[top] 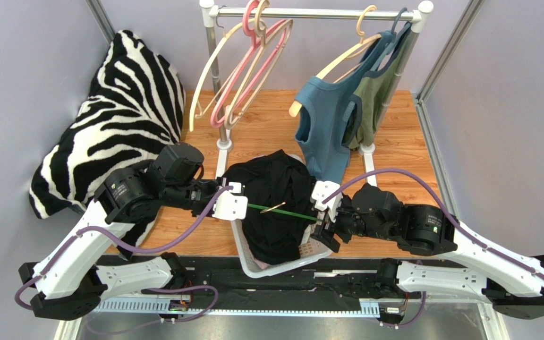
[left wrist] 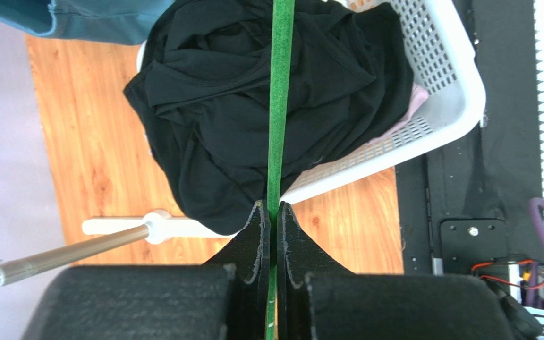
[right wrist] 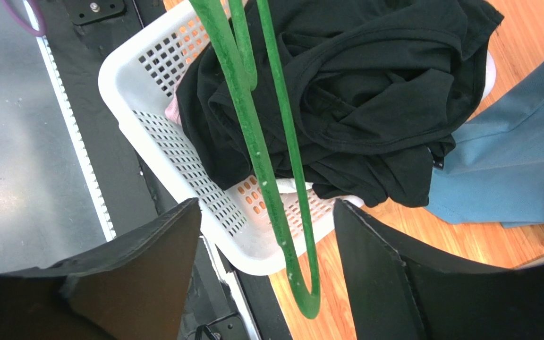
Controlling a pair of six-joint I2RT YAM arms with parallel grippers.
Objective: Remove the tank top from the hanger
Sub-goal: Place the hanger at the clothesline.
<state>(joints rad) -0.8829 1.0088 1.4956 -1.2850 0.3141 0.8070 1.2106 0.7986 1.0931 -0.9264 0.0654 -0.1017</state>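
A thin green hanger (top: 282,210) is held level above the white basket (top: 282,265), with no cloth on it. My left gripper (top: 243,203) is shut on one end of it; in the left wrist view the green bar (left wrist: 280,106) runs straight out from between the closed jaws (left wrist: 273,209). My right gripper (right wrist: 266,209) is open, its fingers (right wrist: 161,241) standing wide on both sides of the hanger's curved end (right wrist: 303,297) without touching it. A black tank top (top: 275,180) lies crumpled in the basket below the hanger (right wrist: 268,177).
A clothes rack (top: 310,13) at the back carries bare pink and cream hangers (top: 243,71), plus a blue tank top (top: 324,117) and a green one (top: 370,99) on hangers. A zebra-print cushion (top: 112,120) lies at the left. Grey walls enclose the wooden table (top: 402,156).
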